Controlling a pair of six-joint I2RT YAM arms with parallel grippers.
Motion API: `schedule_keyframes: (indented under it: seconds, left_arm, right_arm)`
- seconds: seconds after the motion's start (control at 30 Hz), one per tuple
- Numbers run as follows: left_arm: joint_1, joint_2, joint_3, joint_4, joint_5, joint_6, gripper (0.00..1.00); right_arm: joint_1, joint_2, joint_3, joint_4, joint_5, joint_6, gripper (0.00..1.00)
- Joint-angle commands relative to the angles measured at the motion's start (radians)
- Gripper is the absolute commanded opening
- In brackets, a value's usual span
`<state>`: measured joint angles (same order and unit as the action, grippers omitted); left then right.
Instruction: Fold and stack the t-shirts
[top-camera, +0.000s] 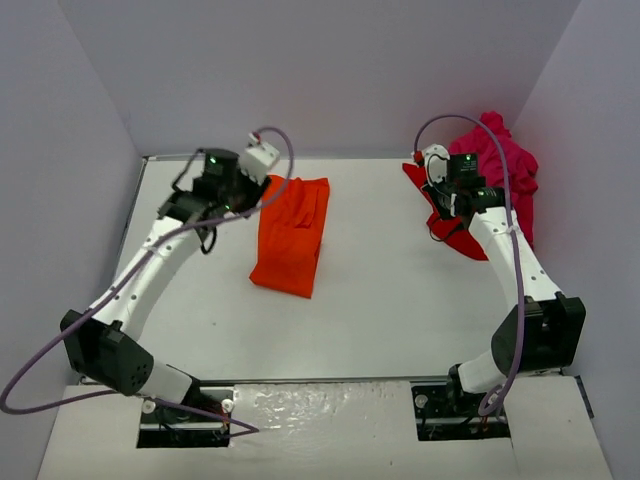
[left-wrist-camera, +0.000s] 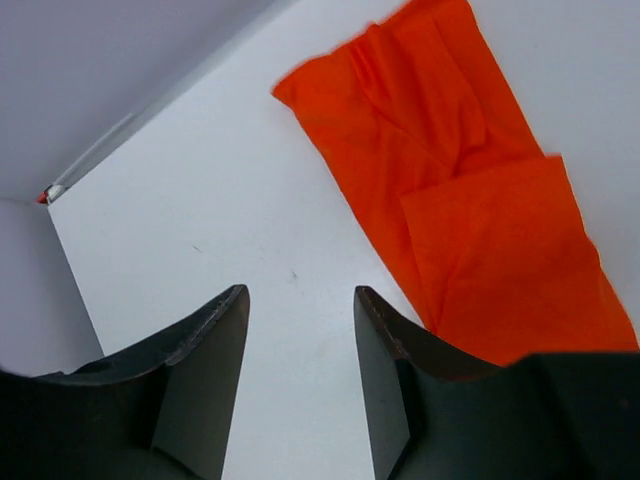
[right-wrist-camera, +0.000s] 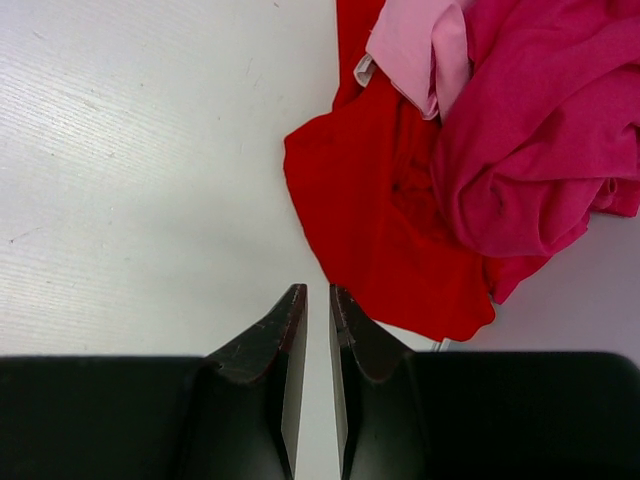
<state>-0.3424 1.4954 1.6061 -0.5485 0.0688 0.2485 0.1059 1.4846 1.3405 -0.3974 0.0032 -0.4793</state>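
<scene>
A bright orange-red t-shirt (top-camera: 291, 234) lies folded into a long strip left of the table's middle; it also shows in the left wrist view (left-wrist-camera: 470, 200). My left gripper (top-camera: 247, 194) hangs open and empty over bare table just left of the shirt's far end, seen in the left wrist view (left-wrist-camera: 300, 292). A red t-shirt (right-wrist-camera: 395, 220) lies crumpled at the back right with a magenta-pink t-shirt (right-wrist-camera: 540, 140) heaped on it; the pile shows from above (top-camera: 508, 170). My right gripper (top-camera: 440, 196) is shut and empty at the red shirt's near-left edge, seen in the right wrist view (right-wrist-camera: 318, 290).
The white table (top-camera: 400, 300) is boxed in by grey walls at left, back and right. The magenta pile leans against the right wall. A pale pink piece of cloth (right-wrist-camera: 415, 45) sticks out of the pile. Purple cables loop from both arms.
</scene>
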Motion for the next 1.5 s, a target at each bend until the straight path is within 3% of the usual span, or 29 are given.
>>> schedule_keyframes:
  seconds: [0.0,0.07,0.13,0.23,0.33,0.5,0.67,0.97,1.17,1.27,1.43,1.47]
  left_arm:
    - [-0.183,-0.045,-0.311,0.144,-0.136,0.154,0.41]
    - [-0.237,-0.066,-0.448,0.145,-0.111,0.201,0.39]
    - [-0.276,-0.077,-0.532,0.096,-0.031,0.241,0.37]
    - [-0.345,-0.105,-0.592,0.032,0.058,0.286,0.35]
    - [-0.421,-0.109,-0.647,0.041,0.005,0.317,0.34]
    - [-0.491,-0.083,-0.720,0.128,-0.088,0.368,0.33]
    - [-0.531,-0.033,-0.755,0.227,-0.172,0.396,0.31]
    - [-0.565,0.059,-0.791,0.453,-0.416,0.533,0.30]
    - [-0.567,0.133,-0.804,0.522,-0.468,0.594,0.28]
    - [-0.567,0.143,-0.809,0.501,-0.450,0.601,0.22]
    - [-0.567,0.144,-0.828,0.479,-0.424,0.599,0.21]
    - [-0.567,0.147,-0.826,0.470,-0.417,0.596,0.17]
  right_arm:
    - [-0.003,-0.052,0.009,0.031,-0.015,0.004,0.14]
    - [-0.003,-0.049,0.021,0.031,-0.014,0.011,0.15]
    - [-0.004,-0.040,0.027,0.031,-0.008,0.010,0.29]
    - [-0.006,-0.027,0.026,0.032,0.037,0.006,0.34]
    - [-0.010,-0.018,0.018,0.036,0.038,0.007,0.43]
    - [-0.006,0.050,0.108,-0.021,-0.096,0.028,0.38]
    - [0.026,0.197,0.341,-0.170,-0.273,0.053,0.34]
    - [0.321,0.541,0.845,-0.509,-0.445,0.002,0.32]
    - [0.379,0.704,0.874,-0.541,-0.499,-0.001,0.29]
    - [0.388,0.726,0.857,-0.545,-0.492,-0.010,0.29]
    - [0.407,0.721,0.783,-0.545,-0.466,-0.033,0.31]
    - [0.415,0.721,0.776,-0.544,-0.455,-0.034,0.31]
